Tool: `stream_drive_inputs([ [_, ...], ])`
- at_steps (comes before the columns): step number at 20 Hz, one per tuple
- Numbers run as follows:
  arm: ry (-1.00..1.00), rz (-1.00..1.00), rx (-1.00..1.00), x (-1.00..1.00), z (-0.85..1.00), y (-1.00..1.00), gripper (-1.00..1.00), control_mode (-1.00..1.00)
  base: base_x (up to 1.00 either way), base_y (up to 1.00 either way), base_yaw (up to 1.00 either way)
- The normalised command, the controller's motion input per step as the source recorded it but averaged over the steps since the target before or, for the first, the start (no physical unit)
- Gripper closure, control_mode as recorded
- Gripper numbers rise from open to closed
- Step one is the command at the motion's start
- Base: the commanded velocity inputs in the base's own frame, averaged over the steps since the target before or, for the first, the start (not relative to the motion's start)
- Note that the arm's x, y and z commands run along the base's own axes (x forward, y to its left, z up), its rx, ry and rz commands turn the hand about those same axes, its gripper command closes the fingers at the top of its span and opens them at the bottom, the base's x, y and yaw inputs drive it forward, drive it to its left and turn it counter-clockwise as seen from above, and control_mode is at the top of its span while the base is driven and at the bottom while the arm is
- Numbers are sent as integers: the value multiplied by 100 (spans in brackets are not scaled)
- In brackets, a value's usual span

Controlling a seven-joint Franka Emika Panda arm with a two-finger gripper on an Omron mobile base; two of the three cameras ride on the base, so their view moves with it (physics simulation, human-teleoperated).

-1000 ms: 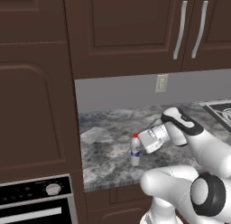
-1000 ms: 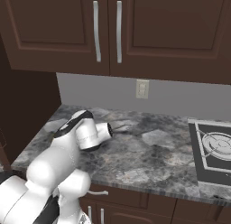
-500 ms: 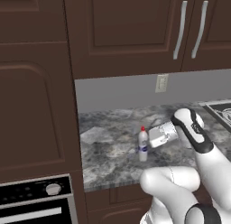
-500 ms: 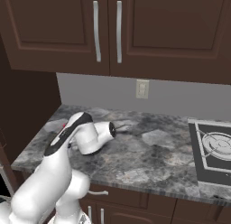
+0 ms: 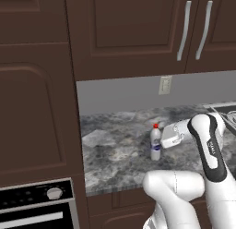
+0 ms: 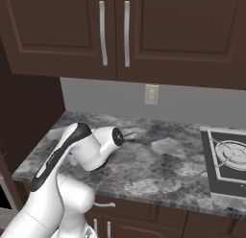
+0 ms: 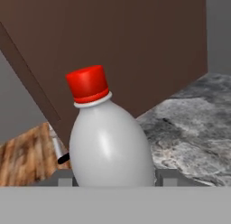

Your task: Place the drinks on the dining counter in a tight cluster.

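A small pale bottle (image 5: 156,142) with a red cap and a blue label stands upright over the grey marbled wall counter (image 5: 115,154). My gripper (image 5: 167,136) reaches it from the right and is shut on its body. In the hand view the bottle (image 7: 108,142) looms large and close, leaning slightly, with a grey finger (image 7: 167,177) on each side of its base. Whether it rests on the stone or hangs just above it, I cannot tell. In the right base view my own forearm (image 6: 91,148) covers the hand. The dining counter is out of view.
A cooktop (image 6: 226,158) is set into the counter at the right. Dark upper cabinets (image 5: 138,29) hang above, with a wall outlet (image 5: 165,85) below them. A tall cabinet and an oven (image 5: 37,209) stand at the left. The counter's front edge (image 6: 144,196) is close.
The gripper and the bottle have moved together to the right along the counter, a little farther from the left wall. My elbow has swung down and out of view.
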Motion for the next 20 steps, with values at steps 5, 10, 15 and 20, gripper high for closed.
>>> stream_drive_inputs([
  [5,-6,-8,-11,-34,40,-6,100,-100,0,0,0],
  [10,2,-15,-14,-3,30,-4,100,-100,0,0,0],
  [15,13,-25,-3,0,19,-13,100,-100,0,0,0],
  [20,12,-12,0,-14,3,-23,100,-100,0,0,0],
])
